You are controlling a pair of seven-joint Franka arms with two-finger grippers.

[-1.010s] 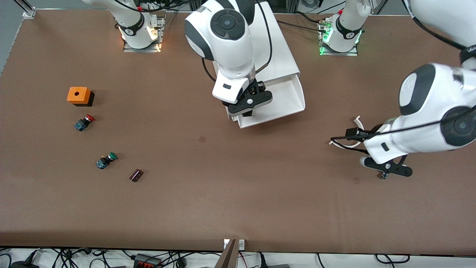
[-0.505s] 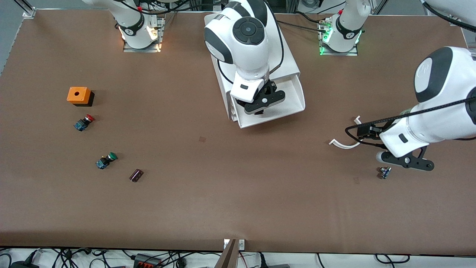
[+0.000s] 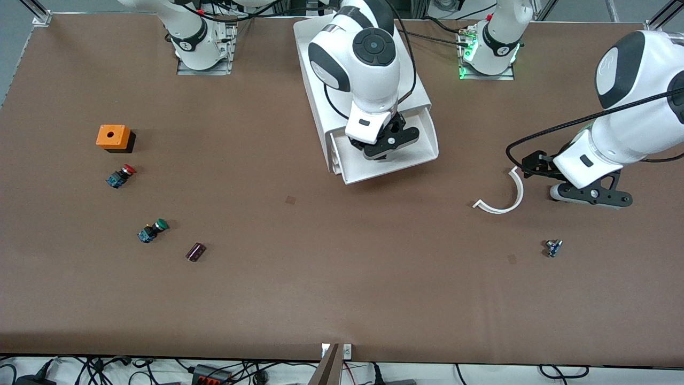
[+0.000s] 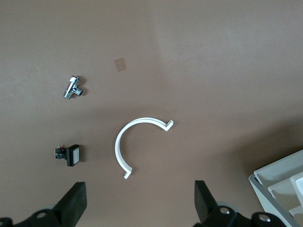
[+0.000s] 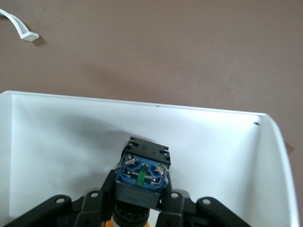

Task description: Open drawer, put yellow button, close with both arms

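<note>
The drawer (image 3: 422,144) is the top tray of the white cabinet (image 3: 320,80) and stands pulled open. My right gripper (image 3: 382,149) hangs over the open tray, shut on the yellow button. In the right wrist view the button's blue base (image 5: 142,176) sits between the fingers, above the drawer's white floor (image 5: 61,137), with a sliver of orange cap below. In the front view the button is hidden under the gripper. My left gripper (image 3: 590,195) is open and empty over the table beside a white curved strip (image 3: 507,200), toward the left arm's end.
The curved strip (image 4: 124,142), a small metal fitting (image 4: 72,87) and a small black-and-white part (image 4: 69,154) lie below the left gripper. A red-capped button (image 3: 121,175), a green-capped button (image 3: 152,230), an orange box (image 3: 113,137) and a dark cylinder (image 3: 195,251) lie toward the right arm's end.
My right gripper has moved lower with the button over the tray. My left gripper has pulled away from the metal fitting toward its base.
</note>
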